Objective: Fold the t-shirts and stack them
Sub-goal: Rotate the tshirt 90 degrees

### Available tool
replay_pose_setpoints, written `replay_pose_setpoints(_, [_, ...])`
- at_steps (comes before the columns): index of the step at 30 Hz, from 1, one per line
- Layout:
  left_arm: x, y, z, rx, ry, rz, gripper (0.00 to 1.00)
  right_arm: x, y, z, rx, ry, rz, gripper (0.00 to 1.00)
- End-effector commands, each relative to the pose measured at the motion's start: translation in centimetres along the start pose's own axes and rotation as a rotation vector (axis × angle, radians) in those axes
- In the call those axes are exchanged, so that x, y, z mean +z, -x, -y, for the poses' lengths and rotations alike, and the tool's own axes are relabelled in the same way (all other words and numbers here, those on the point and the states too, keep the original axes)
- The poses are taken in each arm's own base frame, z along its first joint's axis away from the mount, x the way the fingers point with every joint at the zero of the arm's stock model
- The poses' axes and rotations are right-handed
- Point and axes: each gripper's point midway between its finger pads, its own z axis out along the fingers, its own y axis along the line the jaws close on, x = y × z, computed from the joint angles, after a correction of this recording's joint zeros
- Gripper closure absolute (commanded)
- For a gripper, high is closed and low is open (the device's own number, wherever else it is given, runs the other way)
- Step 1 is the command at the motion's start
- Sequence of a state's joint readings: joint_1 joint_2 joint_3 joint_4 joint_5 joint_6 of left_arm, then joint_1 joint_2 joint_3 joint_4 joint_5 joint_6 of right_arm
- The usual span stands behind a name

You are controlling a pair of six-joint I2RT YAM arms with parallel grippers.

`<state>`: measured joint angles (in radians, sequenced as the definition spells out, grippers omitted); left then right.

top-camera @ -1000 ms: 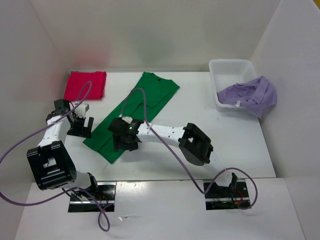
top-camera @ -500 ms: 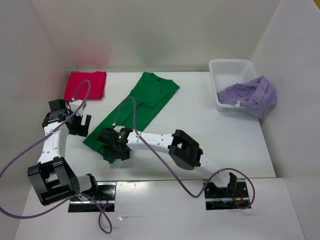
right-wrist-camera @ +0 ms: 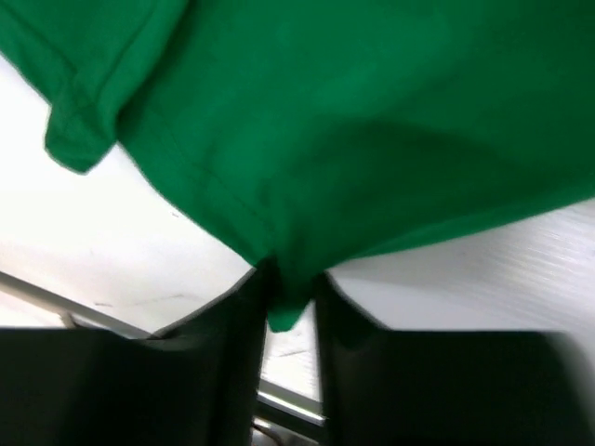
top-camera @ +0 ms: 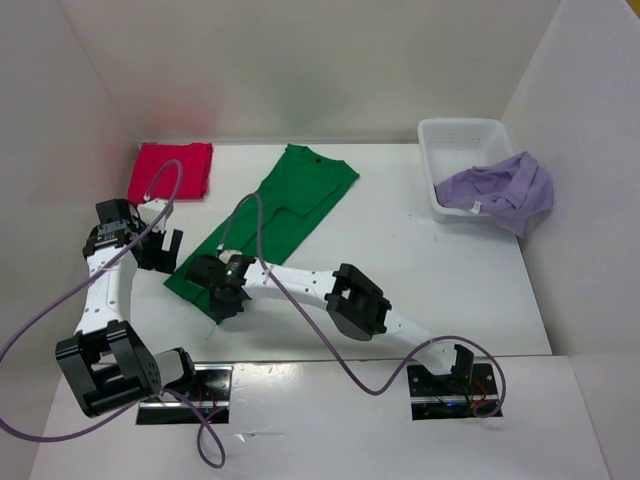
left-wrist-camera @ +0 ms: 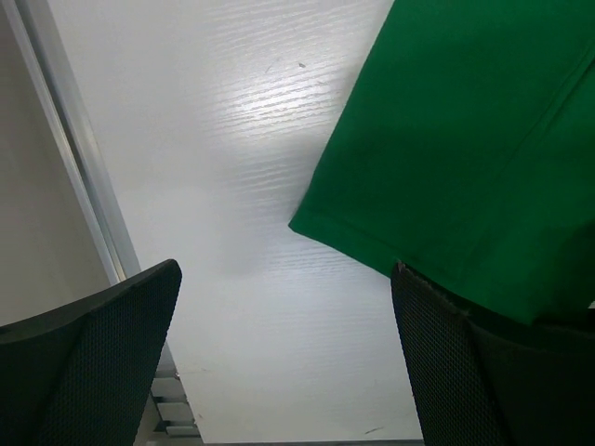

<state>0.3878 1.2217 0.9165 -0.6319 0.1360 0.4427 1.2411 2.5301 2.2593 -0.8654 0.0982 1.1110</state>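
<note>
Far left: the red t-shirt (top-camera: pixel 170 170) lies folded into a compact rectangle at the back corner of the table (top-camera: pixel 400 230), apparently the base of the stack. Just nearer, the left gripper (top-camera: pixel 170 258) hovers well above the table at the left near corner of the green t-shirt (top-camera: pixel 290 200). Its wrist view shows the jaws spread wide and grasping nothing, with the cloth's corner (left-wrist-camera: pixel 465 139) lying between the fingers (left-wrist-camera: pixel 93 372) on bare tabletop. Centre: the green t-shirt lies as a long diagonal strip, sides already turned in, running from the near left toward the back. The right gripper (top-camera: pixel 222 298) sits at its near hem, and the wrist view shows the right gripper (right-wrist-camera: pixel 290 307) clenched on a small pinch of green cloth (right-wrist-camera: pixel 353 121) at the hem's edge. Right: the lavender t-shirt (top-camera: pixel 500 190) hangs rumpled over the rim of the white basket (top-camera: pixel 462 150), not yet handled. The step in hand is judged to be the straightening of the green shirt. The next move probably calls for the right jaws to release their pinch, after which the strip would be laid out straight on the table. A one-sided lift would likely skew the strip.
</note>
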Motion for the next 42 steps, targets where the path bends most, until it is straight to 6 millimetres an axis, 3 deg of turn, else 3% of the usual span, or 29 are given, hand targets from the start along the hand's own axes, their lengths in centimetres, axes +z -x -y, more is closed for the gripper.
replay_pose_setpoints(1, [-1.6, 0.9, -0.6, 0.03, 0.036, 0.052, 0.0, 3.1, -2.2, 4.3, -0.018, -0.166, -0.047, 0.9])
replay_pose_setpoints(3, [-2.1, 0.6, -0.5, 0.042, 0.047, 0.052, 0.0, 2.4, -2.2, 4.9, -0.008, -0.171, -0.038, 1.0])
replay_pose_setpoints(5, [-2.8, 0.7, -0.5, 0.073, 0.055, 0.063, 0.0, 1.6, -2.1, 5.5, 0.017, -0.167, -0.014, 1.0])
replay_pose_setpoints(7, [-3.4, 0.8, -0.6, 0.1, 0.065, 0.076, 0.0, 0.2, -2.1, 7.6, 0.059, -0.159, -0.011, 1.0])
replay_pose_setpoints(8, [-3.7, 0.9, -0.6, 0.112, 0.065, 0.076, 0.0, -0.3, -1.8, 8.9, 0.097, -0.157, -0.02, 1.0])
replay_pose_setpoints(9, [-4.0, 0.9, -0.7, 0.141, 0.07, 0.08, 0.0, 0.2, -3.7, 13.6, 0.131, -0.24, -0.058, 1.0])
replay_pose_setpoints(10, [-4.3, 1.0, -0.8, 0.158, 0.077, 0.09, 0.0, -2.0, -2.5, 12.4, 0.164, -0.15, -0.016, 1.0])
replay_pose_setpoints(13, [-4.6, 1.0, -0.9, 0.212, 0.073, 0.079, 0.0, -4.4, -3.8, 17.0, 0.225, -0.154, -0.019, 1.0])
replay_pose_setpoints(14, [-4.7, 1.3, -0.6, 0.244, 0.061, 0.084, 0.0, -4.7, -5.3, 19.8, 0.22, -0.206, -0.039, 1.0])
replay_pose_setpoints(16, [-4.7, 1.5, -0.2, 0.278, 0.044, 0.079, 0.0, -6.4, -5.4, 21.0, 0.231, -0.194, -0.03, 1.0])
replay_pose_setpoints(17, [-4.6, 1.8, 0.4, 0.309, 0.03, 0.085, 0.0, -6.7, -6.4, 23.2, 0.235, -0.242, -0.037, 1.0])
replay_pose_setpoints(20, [-4.4, 2.3, 1.5, 0.383, -0.001, 0.078, 0.0, -8.1, -7.9, 26.0, 0.241, -0.284, -0.052, 1.0])
replay_pose_setpoints(25, [-4.9, 4.2, 5.5, 0.594, -0.059, 0.134, 0.0, -10.0, -10.0, 29.4, 0.274, -0.312, -0.078, 0.96])
replay_pose_setpoints(26, [-5.5, 4.7, 6.3, 0.638, -0.065, 0.165, 0.0, -10.8, -9.7, 28.8, 0.278, -0.271, -0.063, 0.91])
replay_pose_setpoints(27, [-5.8, 5.1, 8.3, 0.714, -0.103, 0.191, 0.0, -11.3, -9.5, 28.6, 0.279, -0.257, -0.058, 0.66])
replay_pose_setpoints(28, [-6.0, 5.0, 9.2, 0.784, -0.122, 0.203, 0.0, -12.4, -9.4, 28.0, 0.247, -0.218, -0.05, 0.52])
replay_pose_setpoints(30, [-7.5, 5.5, 10.8, 0.885, -0.126, 0.281, 0.0, -13.5, -9.4, 27.6, 0.227, -0.188, -0.044, 0.35])
replay_pose_setpoints(34, [-10.0, 4.6, 15.2, 1.216, -0.183, 0.484, 0.0, -17.0, -8.6, 26.6, 0.227, -0.093, -0.009, 0.27])
replay_pose_setpoints(36, [-10.8, 2.4, 16.3, 1.474, -0.176, 0.575, 0.0, -18.8, -8.2, 26.1, 0.261, -0.038, 0.013, 0.27])
replay_pose_setpoints(38, [-11.0, 0.0, 17.4, 1.781, -0.138, 0.679, 0.0, -19.4, -8.0, 25.7, 0.276, -0.005, 0.025, 0.27])
replay_pose_setpoints(40, [-11.8, -0.6, 18.0, 1.905, -0.03, 0.807, 0.0, -19.7, -8.0, 25.3, 0.287, 0.02, 0.008, 0.27])
replay_pose_setpoints(42, [-11.0, -1.8, 20.0, 2.004, -0.051, 0.915, 0.0, -19.5, -7.7, 24.4, 0.254, 0.027, 0.002, 0.27])
